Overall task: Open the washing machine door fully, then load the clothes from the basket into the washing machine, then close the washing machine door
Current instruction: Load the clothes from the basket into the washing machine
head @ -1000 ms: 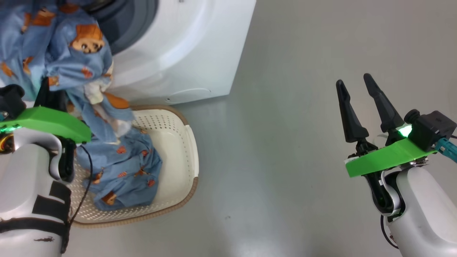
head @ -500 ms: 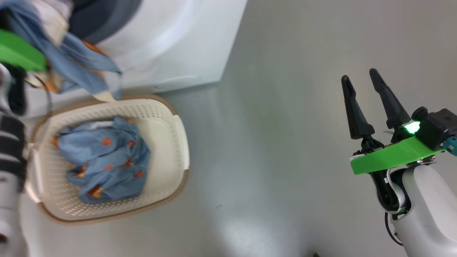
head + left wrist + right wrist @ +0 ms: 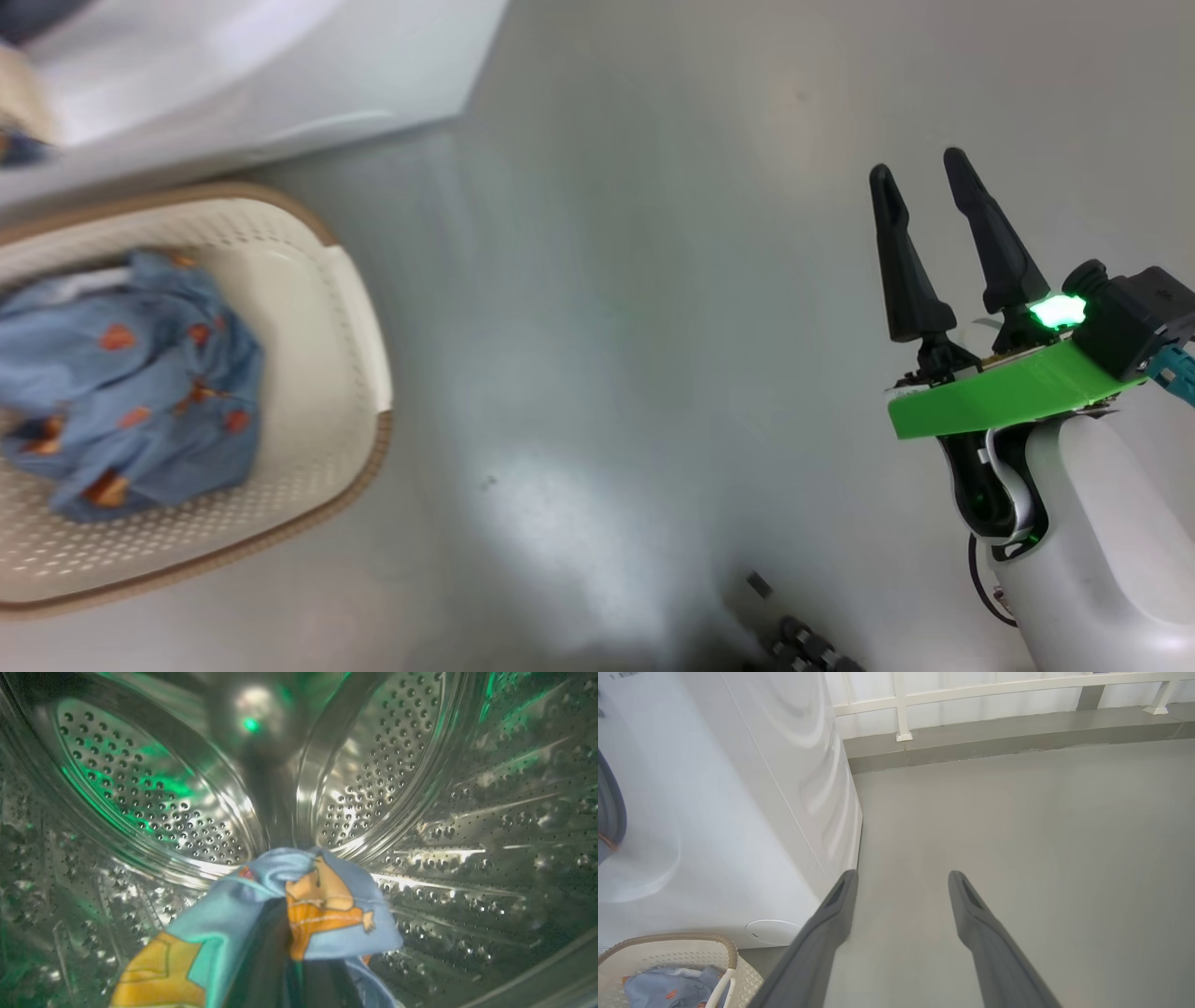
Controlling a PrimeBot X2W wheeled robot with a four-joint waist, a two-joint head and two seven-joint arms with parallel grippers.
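Observation:
In the left wrist view my left gripper (image 3: 294, 952) is inside the steel perforated drum (image 3: 154, 788) of the washing machine, shut on a light blue garment (image 3: 327, 896) with orange figures. The cloth drapes over the fingertips. More of the blue clothes (image 3: 131, 373) lie bundled in the cream basket (image 3: 359, 308) on the floor beside the white washing machine (image 3: 280, 65). My right gripper (image 3: 918, 163) hangs open and holds nothing over bare floor, well to the right of the basket. The washing machine door is out of view.
The right wrist view looks past the open right gripper (image 3: 902, 877) at the machine's white side (image 3: 794, 788), the basket's corner (image 3: 724, 947), a raised grey ledge (image 3: 994, 732) and a white rail (image 3: 971, 693) behind. Small dark parts (image 3: 803, 644) show at the head view's bottom edge.
The head camera has swung right, so basket and machine have slid left in view. My left arm has carried the garment into the drum. The right gripper has moved down a little.

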